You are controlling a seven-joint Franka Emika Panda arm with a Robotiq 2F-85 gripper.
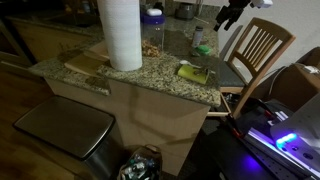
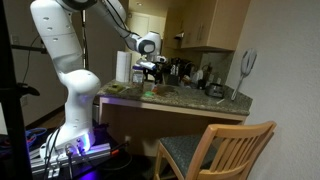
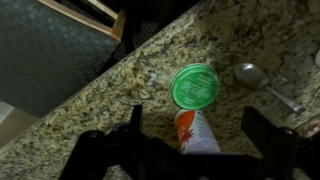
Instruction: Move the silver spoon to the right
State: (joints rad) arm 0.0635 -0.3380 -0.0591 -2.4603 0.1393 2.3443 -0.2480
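Just outside the spread, empty jaws, the silver spoon (image 3: 262, 82) lies on the granite counter (image 3: 120, 90). A white-and-orange bottle (image 3: 194, 86) sits between them, and the gripper (image 3: 190, 150), descending uncorrected, may topple or grab it instead.

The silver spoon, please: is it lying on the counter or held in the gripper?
Lying on the counter: the wrist view shows the silver spoon resting on granite, clear of the open gripper.
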